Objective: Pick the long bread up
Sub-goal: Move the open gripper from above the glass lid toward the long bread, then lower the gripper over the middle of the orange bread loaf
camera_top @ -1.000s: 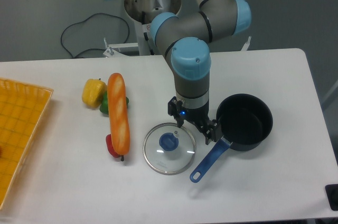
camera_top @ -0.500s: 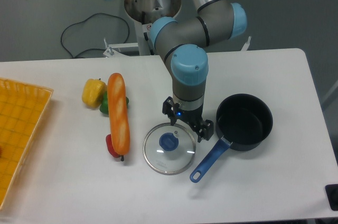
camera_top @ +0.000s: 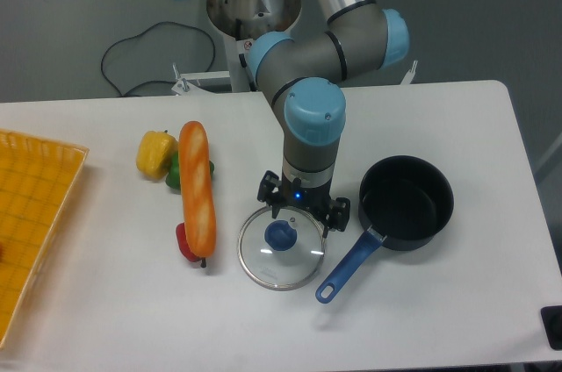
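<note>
The long bread [camera_top: 197, 188] is an orange-golden toy baguette lying lengthwise on the white table, left of centre. Its far end rests against a yellow pepper [camera_top: 154, 153] and a green one [camera_top: 175, 175]; a red pepper [camera_top: 186, 245] peeks out under its near end. My gripper [camera_top: 301, 211] hangs to the right of the bread, above the far edge of a glass lid [camera_top: 282, 246]. Its fingers [camera_top: 268, 190] are spread apart, open, with nothing between them.
A black pot [camera_top: 406, 201] with a blue handle [camera_top: 348, 266] stands right of the gripper. A yellow basket [camera_top: 31, 223] sits at the table's left edge. A black cable [camera_top: 140, 60] loops on the floor behind the table.
The gripper has shifted left, from beside the pot toward the lid, and its wrist has turned. The bread and peppers have stayed put.
</note>
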Motion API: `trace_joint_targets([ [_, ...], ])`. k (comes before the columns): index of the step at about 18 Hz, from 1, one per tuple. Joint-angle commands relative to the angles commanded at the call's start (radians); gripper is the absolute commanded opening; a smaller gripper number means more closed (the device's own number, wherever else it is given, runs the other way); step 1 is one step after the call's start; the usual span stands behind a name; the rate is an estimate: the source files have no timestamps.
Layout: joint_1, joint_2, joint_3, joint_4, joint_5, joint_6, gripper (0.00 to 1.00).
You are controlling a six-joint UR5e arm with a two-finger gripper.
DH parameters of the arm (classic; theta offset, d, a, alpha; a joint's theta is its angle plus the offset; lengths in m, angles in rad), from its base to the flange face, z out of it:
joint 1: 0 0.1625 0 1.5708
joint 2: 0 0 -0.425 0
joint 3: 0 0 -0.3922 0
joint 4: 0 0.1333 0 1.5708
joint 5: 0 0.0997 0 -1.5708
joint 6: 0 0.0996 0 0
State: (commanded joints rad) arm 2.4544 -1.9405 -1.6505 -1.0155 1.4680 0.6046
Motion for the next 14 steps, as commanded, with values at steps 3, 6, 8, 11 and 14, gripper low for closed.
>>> trace_joint_targets([
  [3,-0.023,0.003,0.002,-0.003,0.003,-0.086,1.00],
  [6,-0.051,0.003,0.006,0.000,0.003,-0.164,1.00],
  [8,-0.063,0.005,0.008,0.000,0.003,-0.193,1.00],
  [11,-0.104,-0.002,0.006,-0.003,0.006,-0.204,1.00],
  [14,-0.127,-0.003,0.023,-0.006,0.009,-0.206,1.00],
])
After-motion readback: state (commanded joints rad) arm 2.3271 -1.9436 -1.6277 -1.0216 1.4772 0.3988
